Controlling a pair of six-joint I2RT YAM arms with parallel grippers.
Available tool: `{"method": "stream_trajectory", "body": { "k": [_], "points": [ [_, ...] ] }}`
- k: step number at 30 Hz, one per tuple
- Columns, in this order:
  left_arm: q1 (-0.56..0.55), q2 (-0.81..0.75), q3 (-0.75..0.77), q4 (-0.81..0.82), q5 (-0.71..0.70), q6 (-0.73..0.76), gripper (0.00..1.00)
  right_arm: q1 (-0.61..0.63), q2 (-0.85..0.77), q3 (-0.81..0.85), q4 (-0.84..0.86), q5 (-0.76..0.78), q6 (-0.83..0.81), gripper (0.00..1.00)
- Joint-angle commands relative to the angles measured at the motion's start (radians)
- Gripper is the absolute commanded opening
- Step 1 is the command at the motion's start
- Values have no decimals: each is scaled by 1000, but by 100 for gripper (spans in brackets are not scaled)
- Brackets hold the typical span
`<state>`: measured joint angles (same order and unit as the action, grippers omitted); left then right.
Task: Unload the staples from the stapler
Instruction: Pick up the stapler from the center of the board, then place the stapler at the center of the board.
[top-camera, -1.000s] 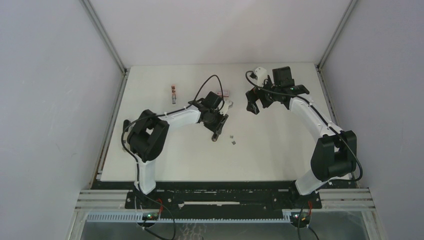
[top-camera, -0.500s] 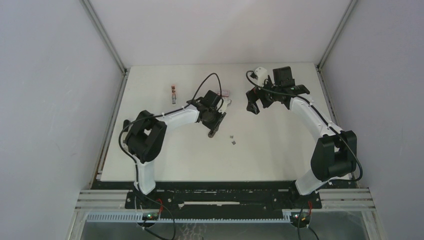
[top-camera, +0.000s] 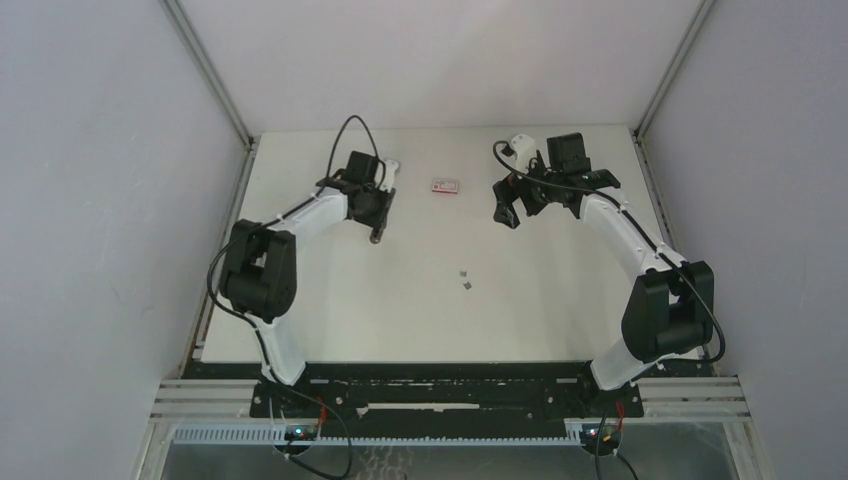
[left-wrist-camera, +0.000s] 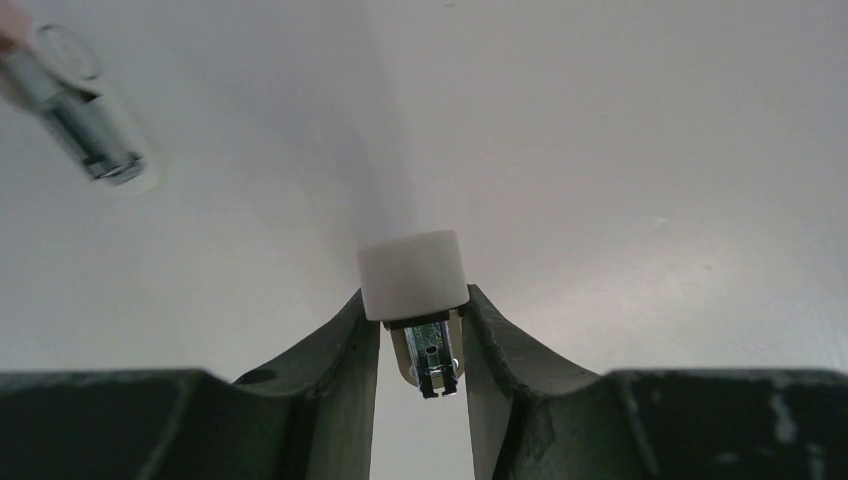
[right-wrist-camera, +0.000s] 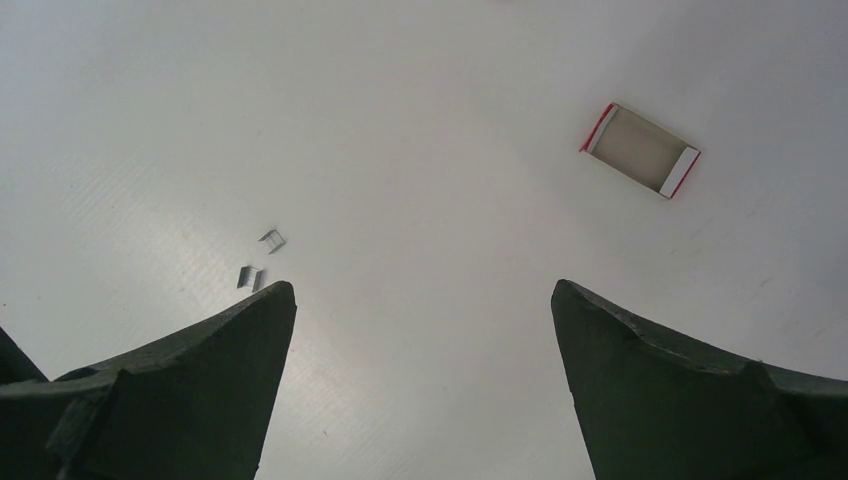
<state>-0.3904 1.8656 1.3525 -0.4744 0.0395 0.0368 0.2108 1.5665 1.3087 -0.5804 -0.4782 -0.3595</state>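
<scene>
My left gripper (top-camera: 377, 228) is over the table, a little left of its middle, shut on the stapler (left-wrist-camera: 413, 272). The stapler's white end pokes out past the fingers, with its metal channel (left-wrist-camera: 430, 368) showing between them. In the top view only a dark tip of the stapler (top-camera: 377, 237) shows below the fingers. Loose grey staples (top-camera: 465, 279) lie on the table's middle, also seen as staples (right-wrist-camera: 258, 262) by my right gripper's left finger. My right gripper (top-camera: 507, 208) hangs wide open and holds nothing; in the right wrist view the gripper (right-wrist-camera: 422, 292) is above bare table.
A small flat red-and-white box (top-camera: 445, 185) lies at the back centre; the right wrist view shows the box (right-wrist-camera: 641, 150) open and empty. A blurred small metal part (left-wrist-camera: 85, 125) with a reddish end lies left of the stapler. Side walls close in on both sides.
My left arm has swung from the table's middle to the left, carrying the stapler and uncovering the red-and-white box. The right arm has not moved.
</scene>
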Motion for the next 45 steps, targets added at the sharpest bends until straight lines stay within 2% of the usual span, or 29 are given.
{"method": "stream_trajectory", "body": {
  "k": [1, 10, 19, 33, 45],
  "points": [
    [89, -66, 59, -2, -13, 36, 37, -5, -42, 3, 17, -20, 2, 100],
    [269, -30, 132, -24, 9, 51, 37, -4, -35, 4, 17, -21, 1, 100],
    [383, 90, 289, -55, 22, 57, 38, -3, -34, 3, 18, -20, 3, 100],
    [408, 357, 589, -178, 89, 72, 39, -5, -29, 4, 17, -13, 0, 100],
    [408, 440, 658, -229, 119, 75, 39, -5, -22, 3, 17, -12, -3, 100]
  ]
}}
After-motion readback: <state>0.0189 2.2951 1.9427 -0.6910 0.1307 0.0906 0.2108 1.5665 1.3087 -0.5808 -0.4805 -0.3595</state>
